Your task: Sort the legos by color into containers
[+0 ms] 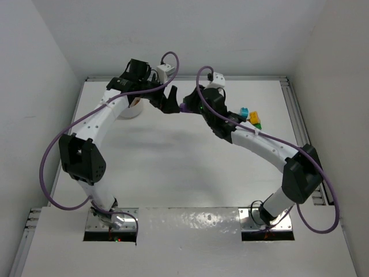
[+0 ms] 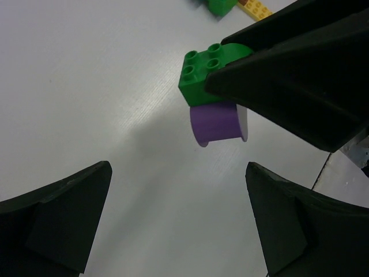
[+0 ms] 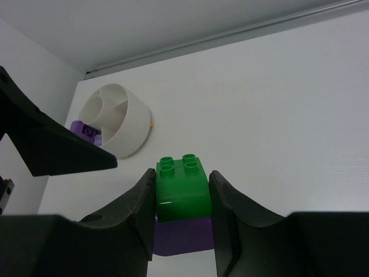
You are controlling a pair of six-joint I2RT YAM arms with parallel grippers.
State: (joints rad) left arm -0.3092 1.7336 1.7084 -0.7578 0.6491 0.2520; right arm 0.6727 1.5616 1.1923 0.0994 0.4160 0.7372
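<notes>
My right gripper (image 3: pixel 181 176) is shut on a green brick (image 3: pixel 181 187) that is stuck on top of a purple brick (image 3: pixel 183 238), held well above the table. The pair also shows in the left wrist view, green (image 2: pixel 202 72) over purple (image 2: pixel 216 122). My left gripper (image 2: pixel 179 225) is open and empty, just short of the pair; in the top view it (image 1: pixel 170 103) faces the right gripper (image 1: pixel 185 107). The white divided bowl (image 3: pixel 124 109) is beyond at the left with a purple brick (image 3: pixel 86 130) by it. The bowl (image 1: pixel 130 111) is partly hidden under the left arm.
A small cluster of teal (image 1: pixel 244 112), yellow-orange (image 1: pixel 253 117) and green (image 1: pixel 257 124) bricks lies on the table right of the right gripper. White walls close the table at the back and sides. A rail (image 1: pixel 297 124) runs along the right edge.
</notes>
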